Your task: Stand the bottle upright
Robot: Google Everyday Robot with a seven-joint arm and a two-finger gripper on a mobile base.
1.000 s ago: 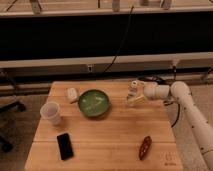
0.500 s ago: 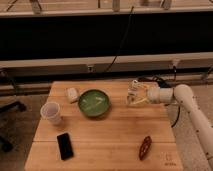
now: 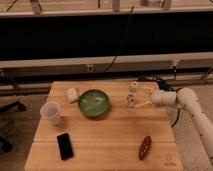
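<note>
At the front of the wooden table [image 3: 110, 137] a black phone [image 3: 65, 146] is lying flat on the left. A small brown thing [image 3: 145, 147] is lying on the right, and it is too small to name. A bit further back a white cup [image 3: 51, 113] is standing near the left edge. A green bowl [image 3: 94, 103] is sitting in the middle. Just to the right of the bowl the bottle [image 3: 132, 94] is standing up on its bottom, with its pale cap on top. It is looking straight, or very close to straight. The gripper [image 3: 141, 98] is reaching in from the right on the white arm [image 3: 185, 100] and is sitting right up against the bottle. It is open and is not squeezing the bottle. Behind the bowl on the left a small pale block [image 3: 73, 94] is resting near the far edge. The hard part of the job is looking done, so the robot has already let go and is backing away. The next move is asking for a soft touch. The gripper should keep sliding back to the right without bumping the bottle. The bottle is thin and is looking easy to knock over, and the bowl is waiting close by on its other side.
</note>
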